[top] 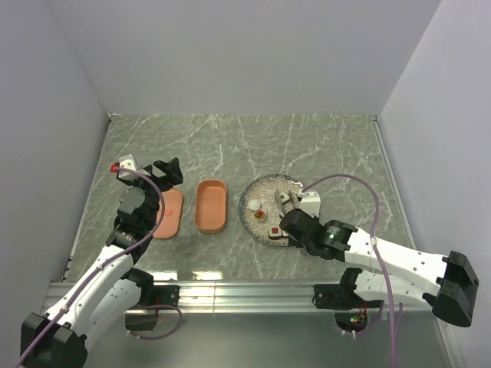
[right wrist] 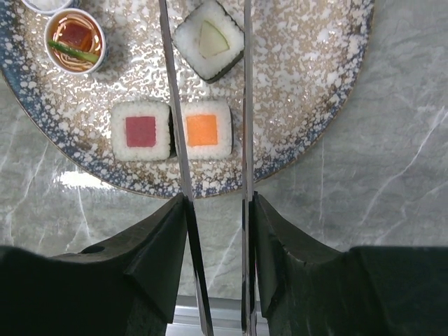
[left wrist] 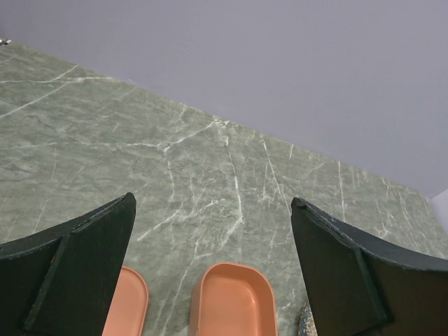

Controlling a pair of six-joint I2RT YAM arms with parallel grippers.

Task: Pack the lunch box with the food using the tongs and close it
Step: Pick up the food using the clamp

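Gripping the tongs near their joined end, the right gripper was closed on them – both slim arms ran straight ahead from its fingers over the plate. The orange piece lay between the two arms, the left one passing between it and the red piece. The box stood just left of the plate, long axis pointing away from the bases, with the lid beside it. The left gripper hung wide open and empty above them – nearer the box, the right nearer the food.
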